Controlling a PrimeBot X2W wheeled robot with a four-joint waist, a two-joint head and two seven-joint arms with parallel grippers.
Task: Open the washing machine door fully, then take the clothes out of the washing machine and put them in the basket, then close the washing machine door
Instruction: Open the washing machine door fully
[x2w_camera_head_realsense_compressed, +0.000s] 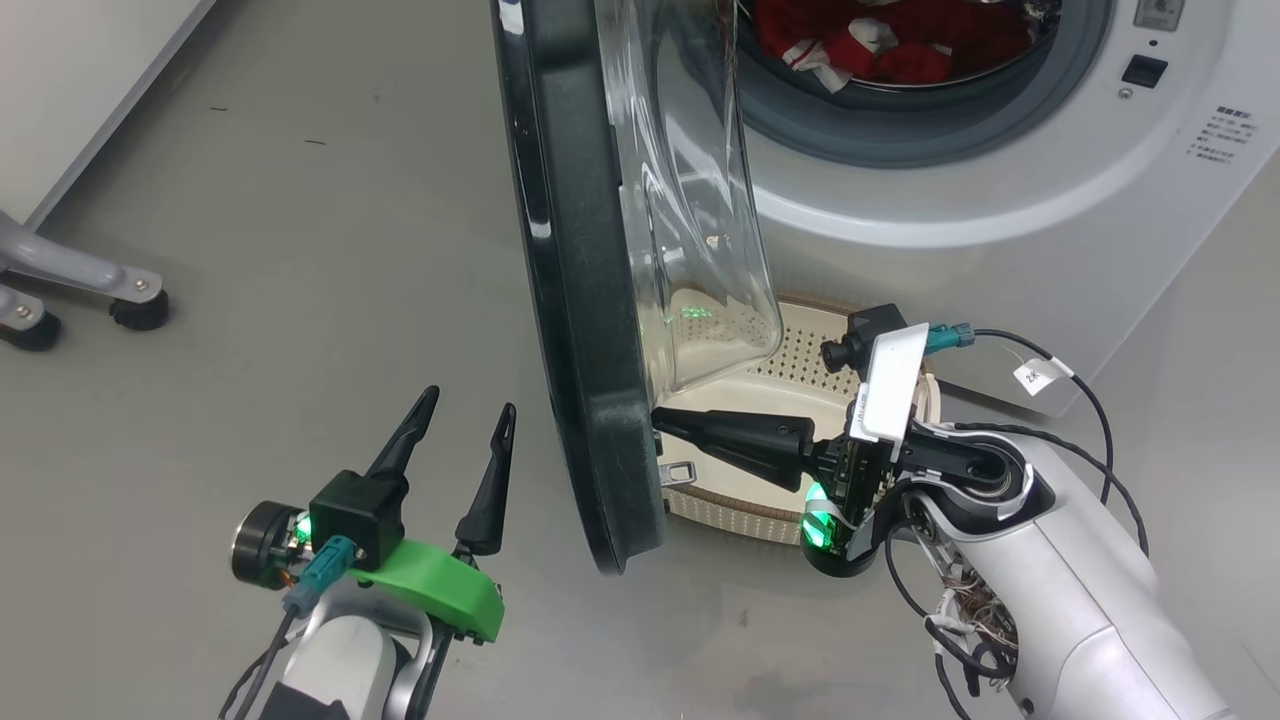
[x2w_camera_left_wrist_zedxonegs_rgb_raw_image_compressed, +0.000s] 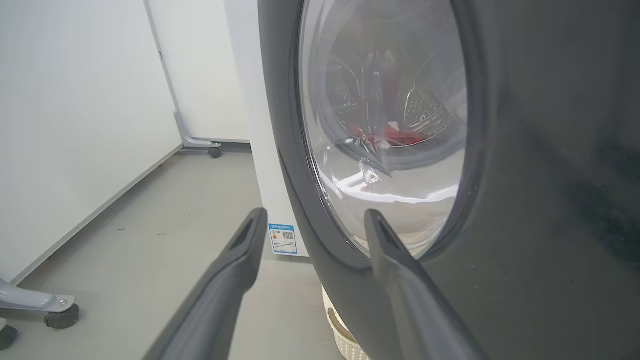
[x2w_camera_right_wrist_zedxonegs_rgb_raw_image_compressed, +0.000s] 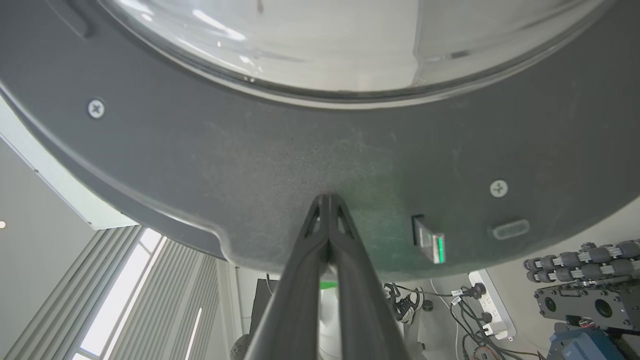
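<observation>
Pressed right gripper (x2w_camera_head_realsense_compressed: 662, 420), fingers shut together, against inner frame of the washing machine door (x2w_camera_head_realsense_compressed: 575, 300), seemingly to push it wider. Hovered left gripper (x2w_camera_head_realsense_compressed: 470, 405), spread and empty, just outside that door. Found red clothes (x2w_camera_head_realsense_compressed: 880, 45) inside the washing machine (x2w_camera_head_realsense_compressed: 1000, 200), basket (x2w_camera_head_realsense_compressed: 800, 350) on floor (x2w_camera_head_realsense_compressed: 300, 250) beneath door.

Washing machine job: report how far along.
Done: the washing machine door stands partly open. In hand: the shut right end effector presses its tips on the door's inner face. To do: the clothes lie in the washing machine, the basket shows none, and the door needs closing.
</observation>
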